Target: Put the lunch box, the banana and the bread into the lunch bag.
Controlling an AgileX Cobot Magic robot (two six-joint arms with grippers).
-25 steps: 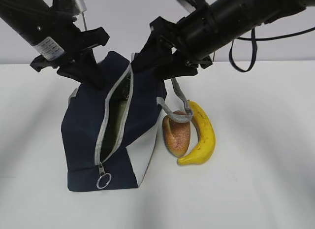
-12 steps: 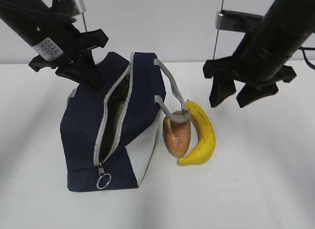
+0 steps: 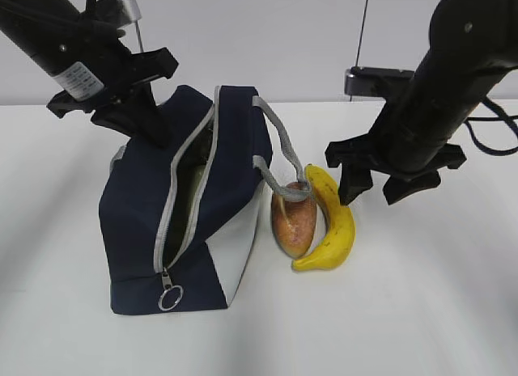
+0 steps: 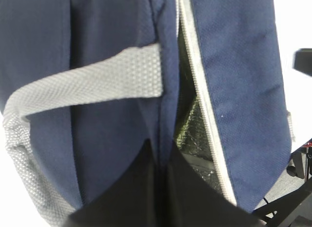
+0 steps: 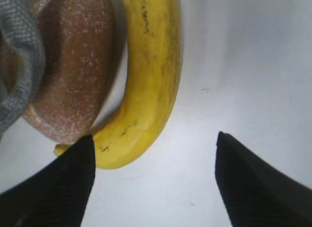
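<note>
The bag [image 3: 174, 222] sits on the white table [image 3: 421, 295], on the left side. It is dark blue with a white panel [image 3: 239, 263] on its near right side. Its grey zipper [image 3: 188, 198] is open, and a metal ring [image 3: 170, 297] hangs at the near end of it. Through the gap you can see something pale green inside, which looks like the box [image 3: 197, 186]; most of it is hidden. In the left wrist view the gap [image 4: 190, 124] shows dark green, and a grey handle [image 4: 87, 85] lies across the blue cloth.

The left gripper [image 3: 150, 125] is up at the far left top of the bag. Its jaws are pressed tight together on the blue cloth at the edge of the opening, so it grips the bag.

The bread [image 3: 293, 218] lies on the table just right of the bag, touching the white panel. Another grey handle [image 3: 279, 162] hangs off the bag, and its loop rests on top of the bread. The banana [image 3: 333, 222] lies just right of the bread, curved around it and touching it.

The right gripper [image 3: 380, 186] hangs over the table, just right of the banana. Its jaws are spread wide apart and hold nothing. In the right wrist view one fingertip [image 5: 58, 188] is near the banana's [image 5: 146, 80] end, beside the bread [image 5: 73, 71]. The other fingertip is over bare table.
</note>
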